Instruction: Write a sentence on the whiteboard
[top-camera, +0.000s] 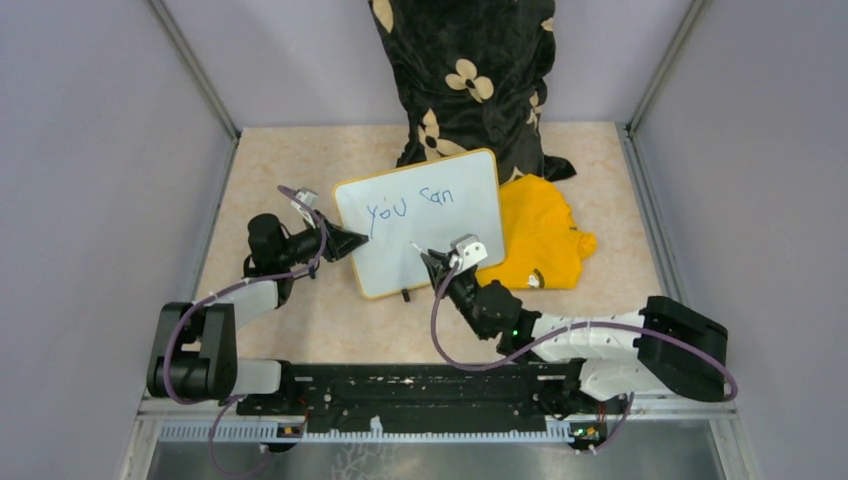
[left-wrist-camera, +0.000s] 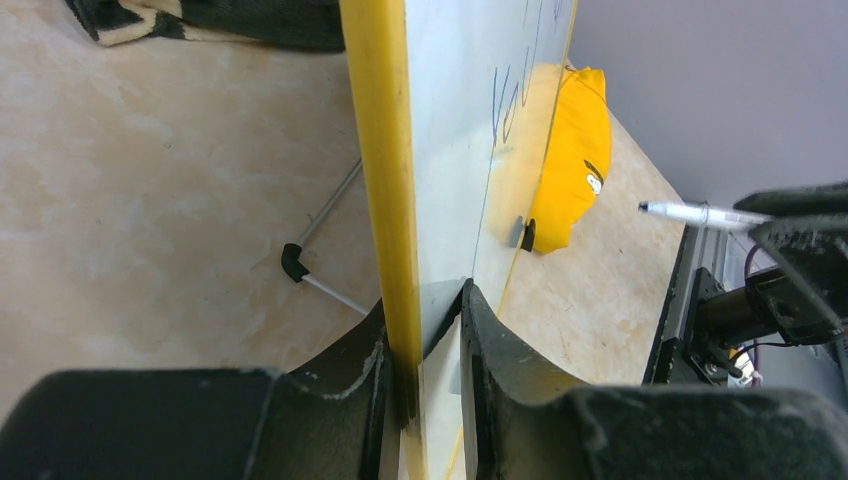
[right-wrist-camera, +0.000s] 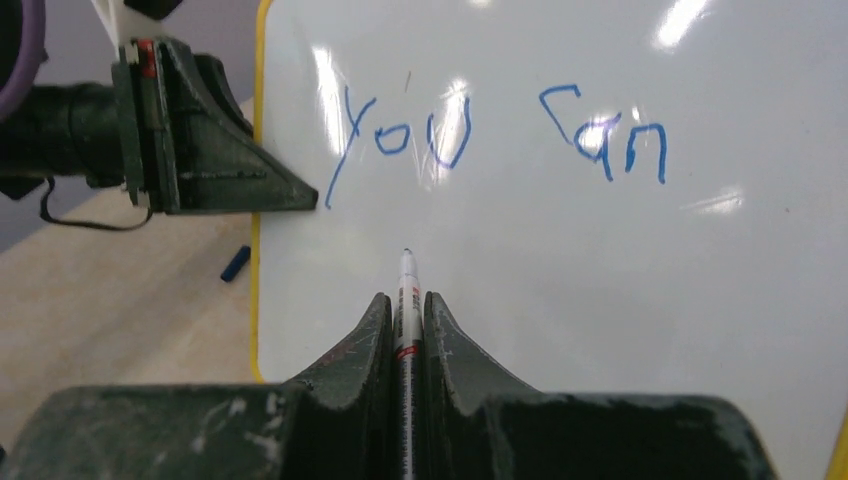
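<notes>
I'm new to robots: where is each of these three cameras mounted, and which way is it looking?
Top external: above and behind the arms, looking down on the table; both arms show, left gripper and right gripper at the whiteboard.
Left wrist: on the left arm, looking along its fingers clamped on the board's yellow edge.
Right wrist: on the right arm, looking past its fingers and marker at the sentence, "you can".
Shared: both wrist views show the marker; all three show the whiteboard.

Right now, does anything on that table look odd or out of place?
Nothing spilled or broken. A small blue piece, perhaps a cap from the marker, lies on the table beside one edge of the whiteboard, and a yellow cloth sits crumpled by the opposite edge.
</notes>
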